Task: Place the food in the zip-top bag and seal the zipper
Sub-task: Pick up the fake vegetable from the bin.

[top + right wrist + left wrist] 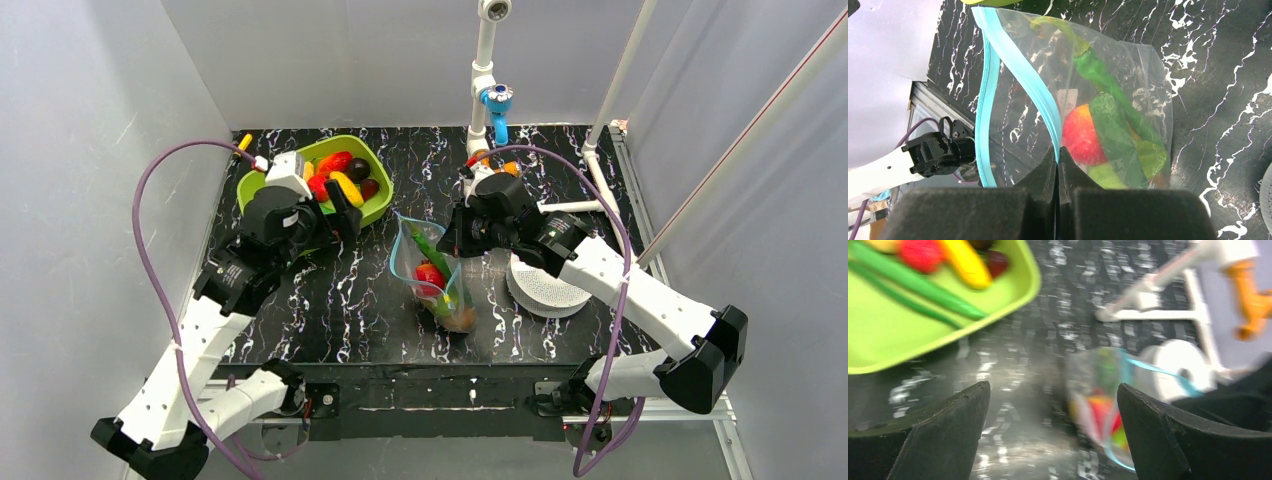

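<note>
The zip-top bag (432, 272) stands mid-table with its mouth open, holding a red fruit (1079, 136), a long green pepper (1100, 80) and other pieces of food. My right gripper (1058, 150) is shut on the near side of the light blue zipper (1040, 95) and holds the mouth up. The zipper's other side (981, 110) bows away from it. My left gripper (1053, 400) is open and holds nothing. It hangs over the table between the lime-green tray (378, 207) and the bag (1098, 385). More food (344, 180) lies in the tray.
A white round disc (548, 287) lies right of the bag, under the right arm. A white pole stand (484, 75) with a blue fitting rises at the back. White frame tubes (620, 80) run along the right edge. The left wrist view is motion-blurred.
</note>
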Action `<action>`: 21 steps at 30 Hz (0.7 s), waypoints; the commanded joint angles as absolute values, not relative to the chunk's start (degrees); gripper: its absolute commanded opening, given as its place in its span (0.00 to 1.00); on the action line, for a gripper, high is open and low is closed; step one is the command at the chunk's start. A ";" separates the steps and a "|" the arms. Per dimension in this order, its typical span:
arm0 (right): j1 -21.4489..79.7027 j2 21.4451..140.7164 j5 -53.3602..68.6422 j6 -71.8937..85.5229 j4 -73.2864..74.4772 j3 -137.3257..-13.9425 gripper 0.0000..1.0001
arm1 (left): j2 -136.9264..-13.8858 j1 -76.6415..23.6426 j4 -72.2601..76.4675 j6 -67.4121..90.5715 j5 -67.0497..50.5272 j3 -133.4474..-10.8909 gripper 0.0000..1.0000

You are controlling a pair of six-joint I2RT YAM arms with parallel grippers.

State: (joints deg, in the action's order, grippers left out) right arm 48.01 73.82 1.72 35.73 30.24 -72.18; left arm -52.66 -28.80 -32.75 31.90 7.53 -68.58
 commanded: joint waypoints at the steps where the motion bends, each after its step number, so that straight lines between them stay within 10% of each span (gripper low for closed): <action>1: 47.88 72.98 1.92 35.18 28.68 -72.47 0.01 | -53.52 -28.40 -37.44 19.09 27.73 -65.88 0.98; 21: 47.73 72.17 2.51 35.06 29.84 -72.32 0.01 | -87.98 8.02 -26.65 47.32 -2.54 -68.76 0.98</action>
State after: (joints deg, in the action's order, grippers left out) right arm 48.01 74.13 2.13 35.73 30.30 -72.18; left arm -79.02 4.99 -28.77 39.75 7.70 -64.66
